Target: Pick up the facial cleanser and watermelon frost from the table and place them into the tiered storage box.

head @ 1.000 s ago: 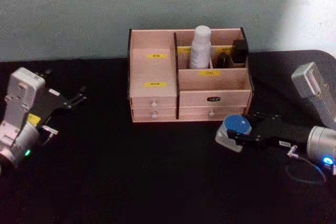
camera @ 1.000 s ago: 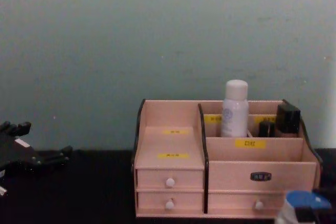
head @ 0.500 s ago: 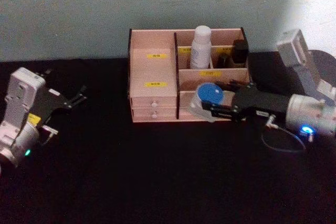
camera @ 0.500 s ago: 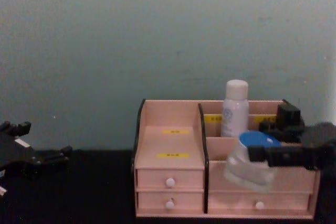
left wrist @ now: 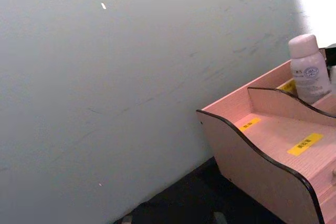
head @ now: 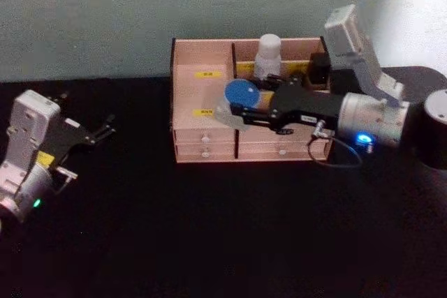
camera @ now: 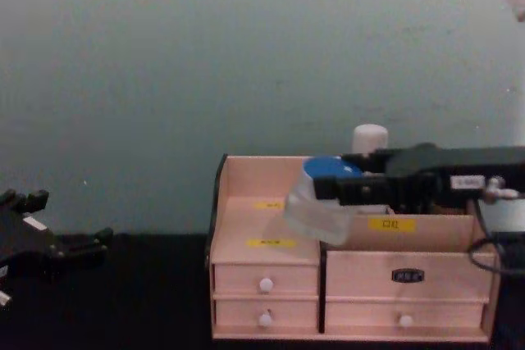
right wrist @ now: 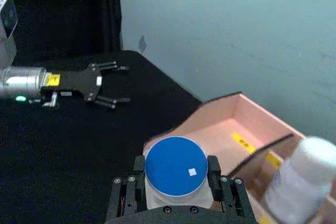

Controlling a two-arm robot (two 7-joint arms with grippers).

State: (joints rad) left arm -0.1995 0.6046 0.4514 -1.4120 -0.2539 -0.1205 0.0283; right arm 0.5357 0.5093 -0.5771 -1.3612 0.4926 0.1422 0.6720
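the left gripper rests idle on the black counter, well left of the box, its jaws spread and holding nothing. the pale pink wooden tiered storage box with black trim has the tall white facial cleanser bottle upright in a back compartment. the right gripper, reaching in from the right, has its jaws clamped on the squat clear watermelon frost jar with a blue lid; the jar hangs lid-up, slightly tilted, over the divider beside the left stepped tier, so a small sideways shift seems needed before lowering.
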